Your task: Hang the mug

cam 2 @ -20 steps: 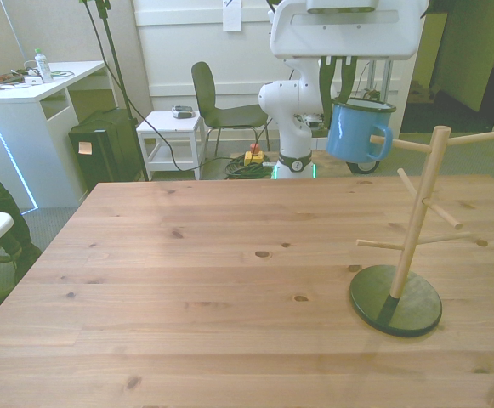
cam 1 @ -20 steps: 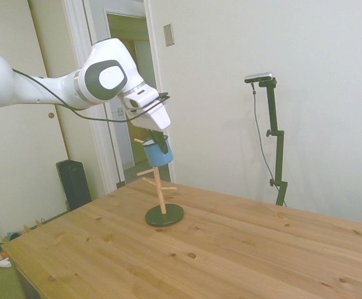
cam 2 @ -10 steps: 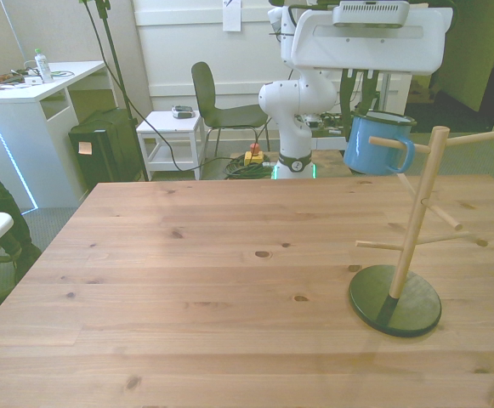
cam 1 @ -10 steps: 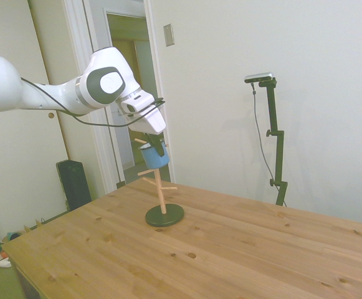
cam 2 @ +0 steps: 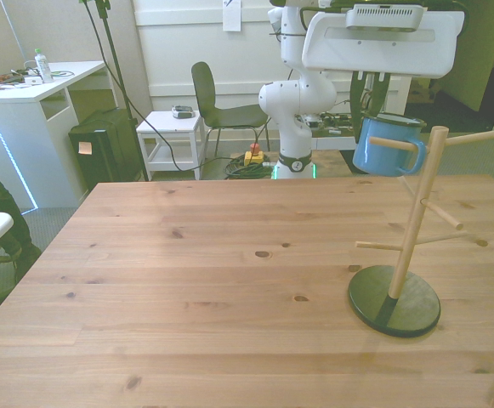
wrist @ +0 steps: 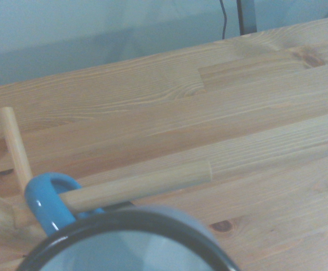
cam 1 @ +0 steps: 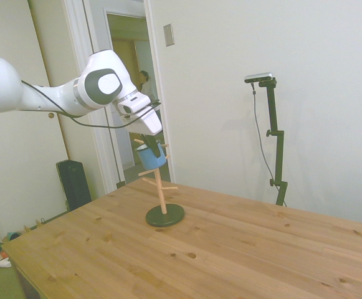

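Mug up at the top of the wooden rack, handle looped over the upper peg on the front view's left, peg poking right through. Gripper pinching the mug by its rim from above, cup held in the air, well clear of the table. Rack's dark round base flat on the wood.
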Motion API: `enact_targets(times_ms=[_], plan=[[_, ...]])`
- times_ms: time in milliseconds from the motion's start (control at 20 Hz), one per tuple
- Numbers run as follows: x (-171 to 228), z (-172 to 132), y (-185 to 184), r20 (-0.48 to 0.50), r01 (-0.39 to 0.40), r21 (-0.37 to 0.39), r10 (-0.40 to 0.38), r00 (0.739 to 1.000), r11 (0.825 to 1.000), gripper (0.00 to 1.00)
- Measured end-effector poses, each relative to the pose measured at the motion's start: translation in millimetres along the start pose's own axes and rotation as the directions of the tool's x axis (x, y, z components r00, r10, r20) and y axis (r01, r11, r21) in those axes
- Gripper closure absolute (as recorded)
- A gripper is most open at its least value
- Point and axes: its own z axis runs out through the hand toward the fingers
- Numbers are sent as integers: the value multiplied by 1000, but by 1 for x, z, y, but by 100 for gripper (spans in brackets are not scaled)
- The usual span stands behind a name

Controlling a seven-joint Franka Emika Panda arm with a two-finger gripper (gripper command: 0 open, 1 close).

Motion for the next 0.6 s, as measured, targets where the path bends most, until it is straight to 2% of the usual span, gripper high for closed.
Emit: enact_targets(times_ms=[350,500,600], plan=[[8,-4,19,-10,-22,-6,22,1000,1000,0],[19,-6,51,-21,-51,-4,50,999,999,0],[32,0,86,-21,-69,-3,69,997,998,0]])
